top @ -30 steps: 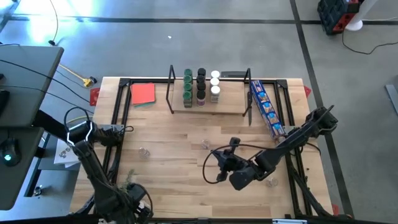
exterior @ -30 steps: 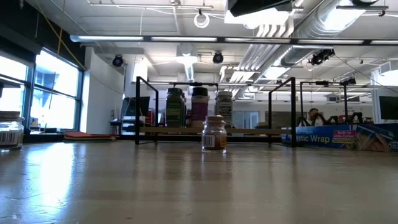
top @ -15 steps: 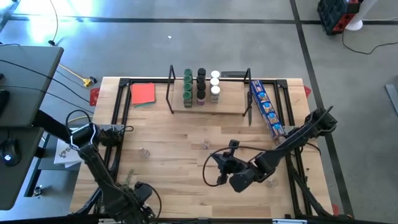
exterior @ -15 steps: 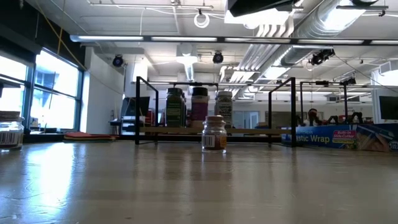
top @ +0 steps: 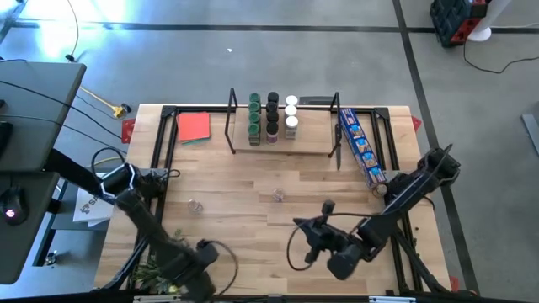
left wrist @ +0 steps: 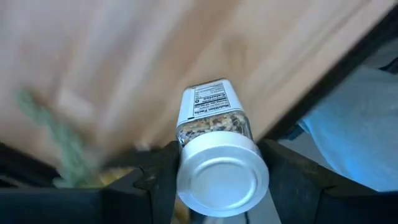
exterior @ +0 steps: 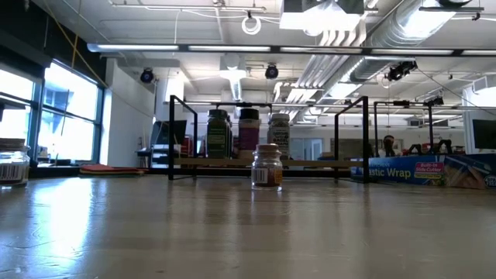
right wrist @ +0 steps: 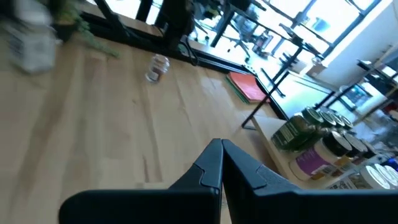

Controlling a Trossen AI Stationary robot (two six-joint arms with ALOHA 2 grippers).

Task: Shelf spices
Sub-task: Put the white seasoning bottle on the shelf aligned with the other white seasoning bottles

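L gripper [left wrist: 214, 180] sits at the table's near-left corner w/ both fingers pinching a white-lidded spice jar [left wrist: 217, 158] by its sides, lid toward the wrist cam, label up, so it looks gripped for a lift off the table edge by the small green plant [left wrist: 53, 130]. R gripper [right wrist: 221, 163] hangs over the near-right part of the table, fingers pressed together w/ nothing between, prob just waiting. The shelf [top: 282, 139] at the far side already carries three short rows of jars, green, black, white lids; two loose jars [top: 278, 195] stand mid-table, well apart from it.
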